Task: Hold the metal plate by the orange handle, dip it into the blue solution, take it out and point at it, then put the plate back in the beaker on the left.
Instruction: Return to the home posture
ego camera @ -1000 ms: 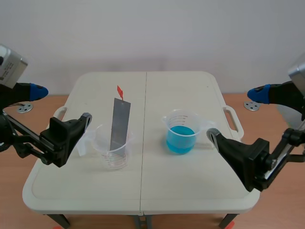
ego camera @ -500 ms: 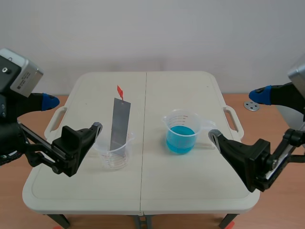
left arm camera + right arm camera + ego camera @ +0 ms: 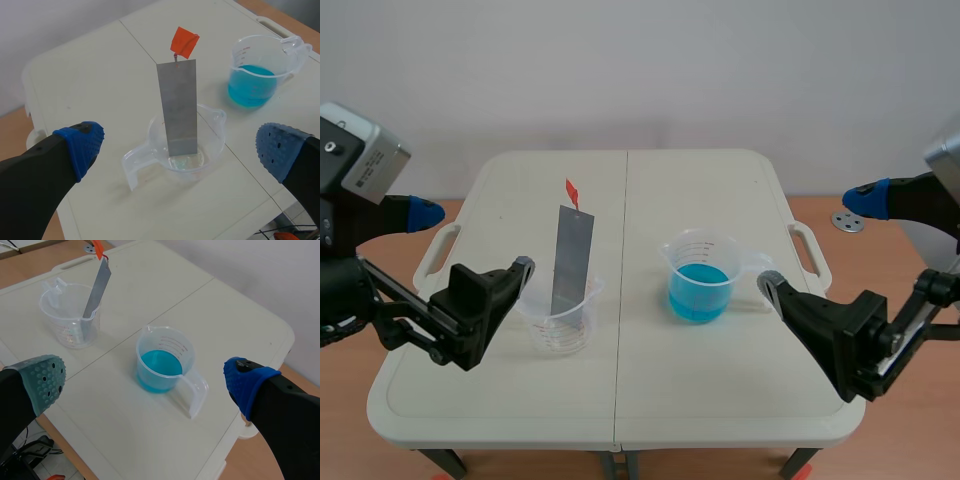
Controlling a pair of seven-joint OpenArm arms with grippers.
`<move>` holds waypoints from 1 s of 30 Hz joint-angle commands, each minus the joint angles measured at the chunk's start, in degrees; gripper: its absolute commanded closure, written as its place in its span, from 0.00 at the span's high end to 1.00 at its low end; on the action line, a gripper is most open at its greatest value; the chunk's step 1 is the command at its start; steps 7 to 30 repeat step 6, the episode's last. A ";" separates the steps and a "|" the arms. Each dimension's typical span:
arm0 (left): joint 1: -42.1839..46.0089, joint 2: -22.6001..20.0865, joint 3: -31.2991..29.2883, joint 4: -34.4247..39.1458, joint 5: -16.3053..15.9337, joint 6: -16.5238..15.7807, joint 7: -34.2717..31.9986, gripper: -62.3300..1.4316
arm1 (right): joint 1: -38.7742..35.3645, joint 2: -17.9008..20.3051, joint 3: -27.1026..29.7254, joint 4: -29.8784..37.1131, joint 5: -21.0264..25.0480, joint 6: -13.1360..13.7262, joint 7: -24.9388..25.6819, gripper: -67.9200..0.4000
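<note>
Plate standing in clear beaker, about 9 o'clock of table centre. Foot down inside, long axis near upright, top tipped a little toward 12 o'clock. Orange handle at top end, free in air. Blue solution in 2nd beaker, at 3 o'clock from the 1st, well apart.

Left gripper near, at 9 o'clock of plate, fingers wide apart, gripping nothing. From its wrist, plate straight ahead between the 2 pads, handle higher and beyond them. Right gripper at 3 o'clock of 2nd beaker, likewise spread and empty, farther from plate.

Likely left arm's job: rise to handle height, close across the thin tab, then lift along the long axis to clear the rim.
</note>
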 commanded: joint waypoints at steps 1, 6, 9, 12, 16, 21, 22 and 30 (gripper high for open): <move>-0.02 -0.04 -0.07 1.40 -0.55 0.13 -0.61 1.00 | 0.66 0.11 0.20 0.81 0.57 -0.22 0.87 0.98; -0.02 -0.04 -0.07 1.40 -0.55 0.13 -0.61 1.00 | 0.66 0.11 0.20 0.81 0.57 -0.22 0.87 0.98; -0.02 -0.04 -0.07 1.40 -0.55 0.13 -0.61 1.00 | 0.66 0.11 0.20 0.81 0.57 -0.22 0.87 0.98; -0.02 -0.04 -0.07 1.40 -0.55 0.13 -0.61 1.00 | 0.66 0.11 0.20 0.81 0.57 -0.22 0.87 0.98; -0.02 -0.04 -0.07 1.40 -0.55 0.13 -0.61 1.00 | 0.66 0.11 0.20 0.81 0.57 -0.22 0.87 0.98; -0.02 -0.04 -0.07 1.40 -0.55 0.13 -0.61 1.00 | 0.66 0.11 0.20 0.81 0.57 -0.22 0.87 0.98; -0.02 -0.04 -0.07 1.40 -0.55 0.13 -0.61 1.00 | 0.66 0.11 0.20 0.81 0.57 -0.22 0.87 0.98; -0.02 -0.04 -0.07 1.40 -0.55 0.13 -0.61 1.00 | 0.66 0.11 0.20 0.81 0.57 -0.22 0.87 0.98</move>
